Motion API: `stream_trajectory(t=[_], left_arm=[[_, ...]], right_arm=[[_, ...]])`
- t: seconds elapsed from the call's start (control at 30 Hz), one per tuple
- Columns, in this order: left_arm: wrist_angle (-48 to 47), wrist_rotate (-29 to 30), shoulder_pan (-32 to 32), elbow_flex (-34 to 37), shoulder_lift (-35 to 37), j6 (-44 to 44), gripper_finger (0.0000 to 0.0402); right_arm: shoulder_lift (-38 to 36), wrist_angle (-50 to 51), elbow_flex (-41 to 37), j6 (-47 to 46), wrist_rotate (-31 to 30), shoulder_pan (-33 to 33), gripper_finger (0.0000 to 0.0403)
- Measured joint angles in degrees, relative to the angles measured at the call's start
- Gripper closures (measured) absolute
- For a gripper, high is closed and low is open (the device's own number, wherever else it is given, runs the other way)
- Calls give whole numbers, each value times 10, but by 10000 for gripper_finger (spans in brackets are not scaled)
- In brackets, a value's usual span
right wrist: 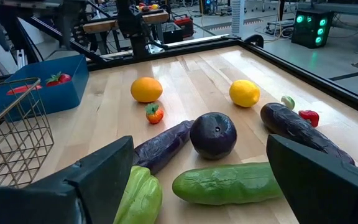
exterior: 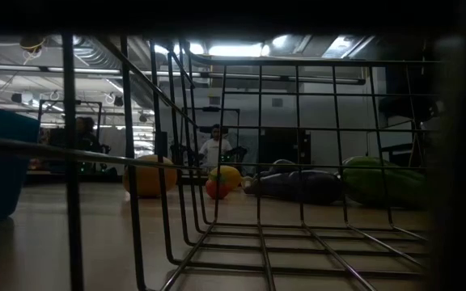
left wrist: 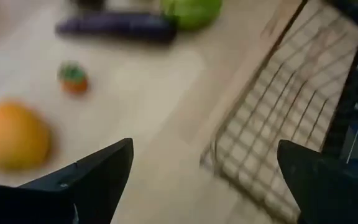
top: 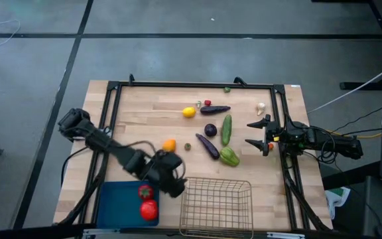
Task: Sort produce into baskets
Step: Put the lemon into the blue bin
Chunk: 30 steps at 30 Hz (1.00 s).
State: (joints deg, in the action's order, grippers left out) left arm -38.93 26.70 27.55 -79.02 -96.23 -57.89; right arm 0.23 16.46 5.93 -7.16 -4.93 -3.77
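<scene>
Produce lies scattered on the wooden table: an orange (top: 169, 145), a lemon (top: 189, 112), a round eggplant (top: 210, 129), two long eggplants (top: 207, 146), a cucumber (top: 227, 129), a green pepper (top: 229, 157) and garlic (top: 261, 107). Two red pieces (top: 147, 201) lie in the blue tray (top: 115, 202). The wire basket (top: 216, 206) stands to the tray's right. My left gripper (top: 175, 174) is open and empty above the basket's far left corner. My right gripper (top: 249, 133) is open and empty, right of the cucumber (right wrist: 229, 182).
A black metal frame (top: 115, 99) borders the table. A small red piece (top: 207, 103) and a small green piece (top: 227, 89) lie near the far edge. A tiny red and green piece (left wrist: 73, 79) lies beside the orange (left wrist: 11, 143). Bare wood shows at the table's far left.
</scene>
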Motion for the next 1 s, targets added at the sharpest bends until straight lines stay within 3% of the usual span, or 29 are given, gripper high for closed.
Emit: stream_trajectory(t=[0.27, 0.53, 0.8, 1.0], left_arm=[[-11, -23, -116, 0, 0, 39, 11], [-128, -76, -209, 0, 0, 23, 12], [-157, -123, -234, 36, -1, 29, 12], [-108, -152, -235, 98, -2, 25, 12]], right_arm=[[0, 0, 0, 0, 0, 0, 38], [0, 0, 0, 0, 0, 0, 38], [0, 0, 0, 0, 0, 0, 38], [0, -1, 0, 0, -5, 0, 38]])
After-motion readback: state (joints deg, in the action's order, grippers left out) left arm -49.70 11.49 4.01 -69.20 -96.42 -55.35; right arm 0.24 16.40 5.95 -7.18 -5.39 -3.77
